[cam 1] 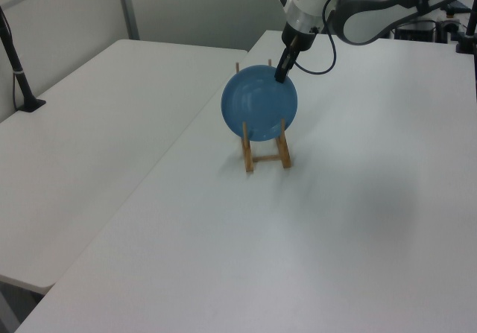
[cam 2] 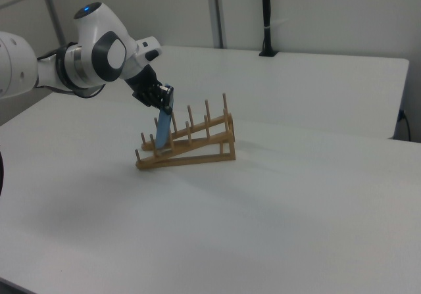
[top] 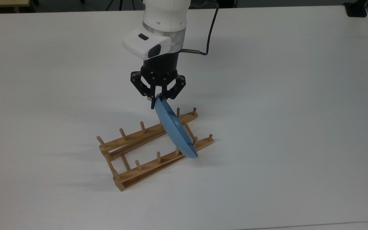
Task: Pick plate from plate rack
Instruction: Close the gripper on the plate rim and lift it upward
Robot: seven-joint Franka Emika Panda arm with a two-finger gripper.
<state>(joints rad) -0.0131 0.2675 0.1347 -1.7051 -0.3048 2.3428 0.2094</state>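
The light-blue plate (top: 176,131) stands on edge between the pegs near the right end of the wooden plate rack (top: 133,138) in the top view, leaning over. My gripper (top: 157,99) hangs at a slant over it and is shut on the plate's top rim. In the left view the plate (cam 1: 258,102) faces the camera, hiding most of the rack (cam 1: 264,159), and the gripper (cam 1: 282,74) pinches its upper right edge. From the right view the plate (cam 2: 162,131) is seen edge-on at the left end of the rack (cam 2: 197,152), with the gripper (cam 2: 166,103) on its top.
The rack sits on a wide white table (top: 283,111). A black clamp (top: 356,9) is fixed at the table's far right corner. A second white table (cam 1: 89,147) with a black post (cam 1: 16,61) adjoins on the left view's left. A black cable (top: 210,28) trails from the wrist.
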